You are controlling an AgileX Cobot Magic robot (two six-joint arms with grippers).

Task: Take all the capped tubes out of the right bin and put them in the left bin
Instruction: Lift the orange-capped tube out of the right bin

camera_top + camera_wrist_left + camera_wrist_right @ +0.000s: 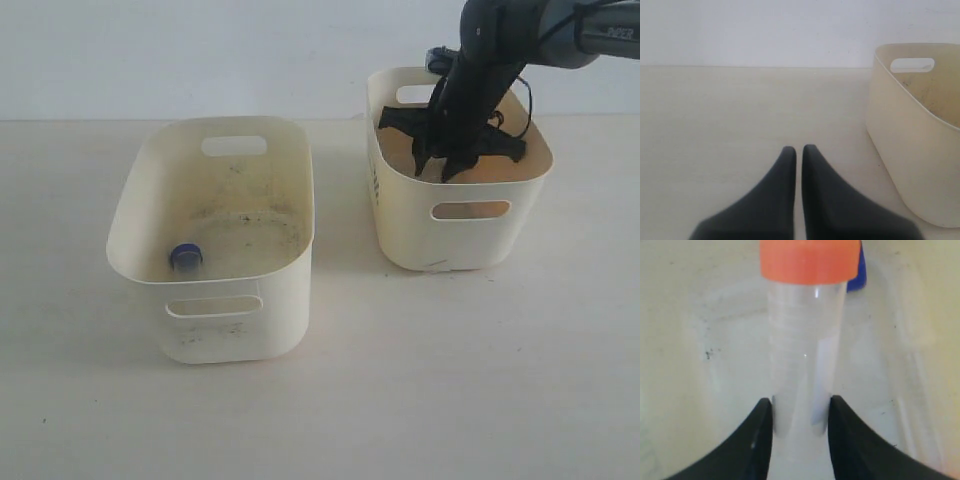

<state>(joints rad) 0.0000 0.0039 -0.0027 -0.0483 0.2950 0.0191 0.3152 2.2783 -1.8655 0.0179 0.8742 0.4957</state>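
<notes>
Inside the right bin [402, 222], my right gripper [801, 409] is shut on a clear tube [805, 350] with an orange-red cap, one finger on each side of its body. Just behind that cap shows the blue cap [858, 273] of a second tube. In the exterior view the right gripper [445, 165] reaches down into this bin and hides what lies in it. The grimy left bin [235, 325] holds one blue-capped tube [186, 257] at its near left corner. My left gripper [799, 150] is shut on nothing, low over the table beside the left bin [912, 150].
The two bins stand side by side on a pale table [400, 380], with a gap between them. A white wall runs along the back. The right arm [530, 35] comes in from the upper right.
</notes>
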